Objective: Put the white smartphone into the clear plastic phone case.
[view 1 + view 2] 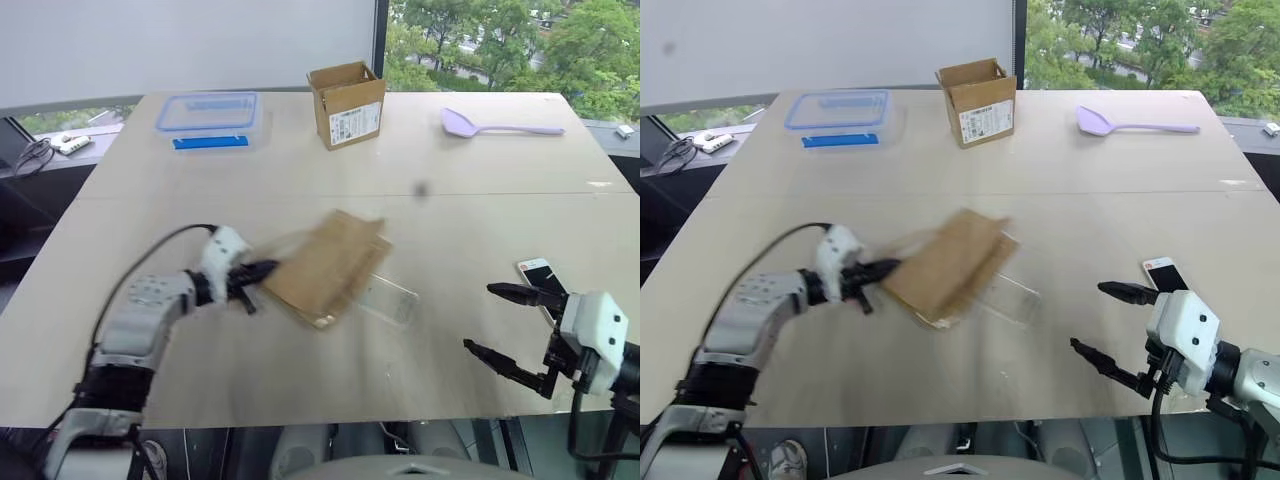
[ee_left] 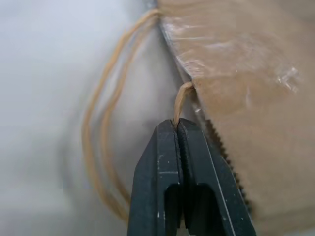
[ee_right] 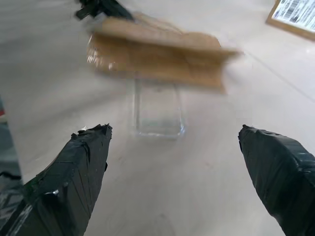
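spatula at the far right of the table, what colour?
Pale lilac spatula, plain, no pattern; clearest in the left eye view.

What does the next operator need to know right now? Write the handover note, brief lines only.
Left end effector: shut on the cord handle of the brown paper packet, which is lifted and tilted above the table.
Right end effector: open, holding nothing, near the table's right front edge.
White smartphone: flat on the table, just beyond the right end effector.
Clear plastic phone case: flat on the table, its far end partly under the packet.
Done: nothing inserted yet.
Left: get the packet clear of the case, pick up the phone, seat it in the case.
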You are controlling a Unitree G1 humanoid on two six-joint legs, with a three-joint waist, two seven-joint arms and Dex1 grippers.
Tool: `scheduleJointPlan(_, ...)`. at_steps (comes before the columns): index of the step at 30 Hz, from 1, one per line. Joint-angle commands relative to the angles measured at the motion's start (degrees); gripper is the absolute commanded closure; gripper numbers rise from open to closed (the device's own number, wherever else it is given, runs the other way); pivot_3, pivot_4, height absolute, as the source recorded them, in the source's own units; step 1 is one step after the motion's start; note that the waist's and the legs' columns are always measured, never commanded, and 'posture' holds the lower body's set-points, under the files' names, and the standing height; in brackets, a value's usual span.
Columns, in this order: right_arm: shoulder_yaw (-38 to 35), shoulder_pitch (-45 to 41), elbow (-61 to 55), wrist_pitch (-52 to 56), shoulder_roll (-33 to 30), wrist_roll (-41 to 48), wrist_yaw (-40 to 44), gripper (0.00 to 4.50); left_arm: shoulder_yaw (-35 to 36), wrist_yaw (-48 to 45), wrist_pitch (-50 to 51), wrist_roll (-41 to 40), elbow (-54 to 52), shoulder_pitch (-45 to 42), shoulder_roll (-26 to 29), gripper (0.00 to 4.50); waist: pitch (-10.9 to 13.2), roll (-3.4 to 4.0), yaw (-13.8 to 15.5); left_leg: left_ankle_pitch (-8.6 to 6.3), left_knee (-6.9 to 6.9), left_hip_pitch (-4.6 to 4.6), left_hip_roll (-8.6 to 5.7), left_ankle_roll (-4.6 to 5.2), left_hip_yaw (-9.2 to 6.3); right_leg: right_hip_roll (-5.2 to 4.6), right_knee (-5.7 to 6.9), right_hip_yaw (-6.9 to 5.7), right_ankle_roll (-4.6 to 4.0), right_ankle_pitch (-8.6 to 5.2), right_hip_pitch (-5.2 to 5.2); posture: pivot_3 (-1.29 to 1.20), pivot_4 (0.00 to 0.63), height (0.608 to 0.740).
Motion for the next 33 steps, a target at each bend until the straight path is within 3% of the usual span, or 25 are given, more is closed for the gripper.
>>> scheduleJointPlan(1,2.67,-4.58,1.28,3.91,-1.07,0.6,-2.87,0.0,3.31,4.25,-0.08,2.25,6.78,-2.69,0.99,4.46,0.0,0.0,0.19,0.0,0.0,0.0,0.0,0.0,0.03,-0.01,-0.01,0.01,0.0,0.0,0.0,0.0,0.15,0.74)
scheduleJointPlan(5,4.85,-8.49,1.93,7.16,-1.66,0.39,-4.88,0.0,5.44,7.51,2.6,1.38,8.57,-4.72,0.1,4.46,-0.01,-0.03,0.51,0.0,0.01,-0.07,-0.08,0.0,0.11,-0.17,-0.06,0.04,-0.22,0.15,-0.01,0.0,0.15,0.74)
scheduleJointPlan(7,5.9,-9.78,1.88,8.5,-1.96,0.59,-5.34,0.0,8.4,6.72,5.52,-2.27,4.68,-3.37,0.1,3.93,-0.01,-0.04,0.4,0.0,0.0,-0.07,-0.08,0.0,0.09,-0.18,-0.04,0.03,-0.23,0.16,-0.01,0.0,0.15,0.74)
scheduleJointPlan(12,7.47,-11.78,4.17,8.55,-2.04,0.01,-4.93,0.0,17.11,5.0,15.36,-14.06,-12.05,2.24,-0.06,1.72,0.06,-0.14,0.03,-0.01,-0.02,-0.25,0.02,-0.02,0.1,-0.19,-0.03,0.03,-0.25,0.16,-0.21,0.0,0.15,0.74)
scheduleJointPlan(15,8.65,-11.86,5.21,6.8,-1.71,-1.42,-4.59,0.0,19.55,2.51,25.43,-27.13,-27.36,5.97,0.28,0.25,0.07,-0.18,0.56,-0.02,-0.01,-0.32,-0.01,-0.03,0.12,-0.31,-0.08,0.04,-0.24,0.17,-0.24,0.0,0.15,0.74)
scheduleJointPlan(16,8.56,-11.59,5.32,6.5,-1.58,-1.45,-4.38,0.0,19.55,1.74,28.57,-31.48,-31.89,6.9,0.57,0.03,0.09,-0.2,0.72,-0.02,-0.01,-0.33,-0.06,-0.03,0.11,-0.38,-0.09,0.01,-0.24,0.16,-0.24,0.0,0.15,0.74)
scheduleJointPlan(19,8.09,-11.31,4.53,6.17,-1.42,-0.77,-3.82,0.0,13.38,-1.38,32.74,-35.34,-40.98,7.01,2.75,0.03,0.1,-0.19,0.8,-0.02,-0.01,-0.35,-0.15,-0.03,0.1,-0.5,-0.09,-0.02,-0.26,0.15,-0.22,0.0,0.15,0.74)
scheduleJointPlan(21,7.64,-10.69,4.29,5.73,-1.44,-0.51,-3.27,0.0,6.35,-4.16,30.4,-31.14,-42.56,5.56,3.72,0.03,0.07,-0.1,0.75,-0.01,-0.02,-0.31,-0.18,-0.02,0.11,-0.49,-0.08,-0.01,-0.36,0.09,-0.2,0.0,0.15,0.74)
scheduleJointPlan(26,7.55,-8.27,0.99,4.96,-3.04,-0.92,-1.54,0.0,-15.48,-11.41,16.03,-12.12,-30.7,-4.02,-0.64,0.03,0.06,-0.02,0.79,-0.01,-0.01,-0.17,-0.3,0.0,0.13,0.03,-0.06,0.09,-0.46,0.03,-0.08,0.0,0.15,0.74)
scheduleJointPlan(29,6.33,-9.74,-0.72,7.3,-3.04,0.29,-3.68,0.0,-23.5,-14.88,7.57,-3.02,-22.43,-8.12,-3.19,0.03,0.1,-0.08,0.35,-0.01,0.0,-0.19,-0.28,0.01,0.2,0.11,-0.06,0.18,-0.36,0.08,-0.1,0.0,0.15,0.74)
scheduleJointPlan(33,4.62,-9.31,-2.68,9.55,-2.33,1.59,-6.37,0.0,-28.7,-17.78,0.24,2.43,-13.57,-11.32,-8.59,0.03,0.11,-0.1,0.45,-0.03,0.0,-0.24,-0.22,0.04,0.41,0.16,-0.08,0.34,-0.22,0.14,-0.23,0.0,0.15,0.74)
